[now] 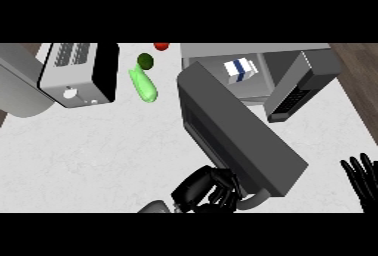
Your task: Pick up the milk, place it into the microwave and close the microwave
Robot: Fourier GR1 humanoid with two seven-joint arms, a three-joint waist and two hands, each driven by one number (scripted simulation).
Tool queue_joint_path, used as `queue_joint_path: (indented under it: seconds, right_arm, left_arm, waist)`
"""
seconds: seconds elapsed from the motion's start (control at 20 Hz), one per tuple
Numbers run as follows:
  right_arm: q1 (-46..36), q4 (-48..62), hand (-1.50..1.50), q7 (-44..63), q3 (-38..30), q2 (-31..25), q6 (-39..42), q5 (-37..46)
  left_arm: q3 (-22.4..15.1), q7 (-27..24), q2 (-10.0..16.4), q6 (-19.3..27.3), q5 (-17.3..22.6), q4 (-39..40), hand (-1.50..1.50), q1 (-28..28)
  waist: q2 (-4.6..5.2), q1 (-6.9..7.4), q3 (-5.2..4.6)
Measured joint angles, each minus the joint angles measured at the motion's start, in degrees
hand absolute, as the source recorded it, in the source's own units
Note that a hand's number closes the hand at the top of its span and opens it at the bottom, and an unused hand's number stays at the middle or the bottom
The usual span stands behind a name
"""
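- Milk (240,70): small white carton with blue bands on the face I see, top folded to a ridge.
- It stands upright inside the microwave (295,54), on the cavity floor towards the left wall, and nothing touches it.
- I see the microwave at the counter's far right corner: grey case, pale cavity, dark control strip angled on its right side.
- The microwave door (236,130) is wide open. This dark grey slab swings out from the cavity's left side towards the counter's near edge, with a pale curved handle (255,200) at its free end.
- My left hand (205,192) is at the near edge, at the door's free end. Its fingers are curled in on the door's edge just beside the handle. I can't tell if they wrap the handle itself.
- My right hand (360,177) rests at the lower right, inside the counter's right edge. The fingers are straight and up, a little spread, holding nothing.
- Counter (96,150): white, faintly marbled, mostly bare in the middle.
- A toaster (77,75), white body with black side and top slots, sits at the far left corner.
- A grey rounded object (21,92) lies at the left edge, touching the toaster; I can't identify it.
- A light green long vegetable (144,86) lies between toaster and microwave. A dark green round item (145,61) sits just beyond it, and a red item (162,46) at the far edge.
- A dark wood floor (362,65) shows beyond the right edge.
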Motion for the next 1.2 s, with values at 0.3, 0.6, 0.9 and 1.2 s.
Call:
queue_joint_path:
  seconds: [0.3,0.6,0.9,1.2]
  right_arm:
    - [0.2,-8.2,-1.5,4.5,2.2,-1.5,1.7,-3.7]
    - [0.3,-13.3,-1.5,7.9,3.6,-3.2,3.3,-6.4]
    - [0.3,-17.2,-1.5,10.9,4.1,-4.3,3.2,-9.2]
    - [0.5,-20.5,-1.5,14.1,4.6,-4.9,1.9,-11.4]
  left_arm:
    - [-5.5,1.9,0.5,10.0,5.8,2.0,1.5,-6.1]
    - [-7.8,2.2,0.2,17.9,10.9,3.3,1.5,-11.5]
    - [-6.6,1.4,-0.6,23.7,16.7,4.7,1.5,-17.8]
    - [-4.6,0.1,-1.0,27.5,21.4,8.9,1.5,-24.0]
  waist:
    - [0.41,-2.09,-0.04]
    - [0.87,-4.06,-0.1]
    - [1.28,-5.67,-0.15]
    - [1.83,-6.93,-0.11]
